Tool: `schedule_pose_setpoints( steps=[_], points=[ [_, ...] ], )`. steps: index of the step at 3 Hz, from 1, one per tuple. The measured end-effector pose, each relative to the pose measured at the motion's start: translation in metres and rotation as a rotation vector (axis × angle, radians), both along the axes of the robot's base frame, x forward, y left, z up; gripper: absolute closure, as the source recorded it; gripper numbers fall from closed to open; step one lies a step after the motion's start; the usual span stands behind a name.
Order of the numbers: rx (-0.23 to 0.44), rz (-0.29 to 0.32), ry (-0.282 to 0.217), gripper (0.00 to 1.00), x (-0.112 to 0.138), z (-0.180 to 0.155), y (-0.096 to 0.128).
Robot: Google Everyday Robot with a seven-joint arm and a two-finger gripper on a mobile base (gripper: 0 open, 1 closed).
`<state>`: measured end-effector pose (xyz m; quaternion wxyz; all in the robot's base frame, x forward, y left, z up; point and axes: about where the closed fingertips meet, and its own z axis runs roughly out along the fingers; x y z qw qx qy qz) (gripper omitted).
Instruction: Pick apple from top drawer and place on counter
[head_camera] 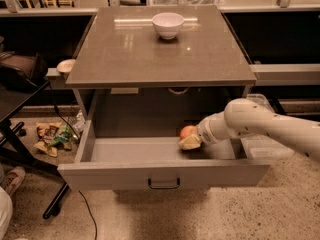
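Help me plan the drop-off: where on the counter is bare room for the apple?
The counter is bare everywhere but its back middle, where the white bowl sits: the front half and both side strips are free. Crowded: the right end of the top drawer, where the gripper is beside the apple; its left floor is bare.
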<state>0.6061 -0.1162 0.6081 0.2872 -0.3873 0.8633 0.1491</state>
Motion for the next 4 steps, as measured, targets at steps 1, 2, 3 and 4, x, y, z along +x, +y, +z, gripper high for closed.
schedule_pose_setpoints(
  steps=[1,2,3,4],
  points=[
    [0.021,-0.010,-0.050,0.66,-0.004,0.020,-0.008],
    [0.059,-0.010,-0.148,0.89,-0.013,0.078,-0.031],
    [0.056,0.021,-0.237,1.00,-0.030,0.144,-0.073],
    [0.060,0.020,-0.237,1.00,-0.029,0.147,-0.074]
  ],
)
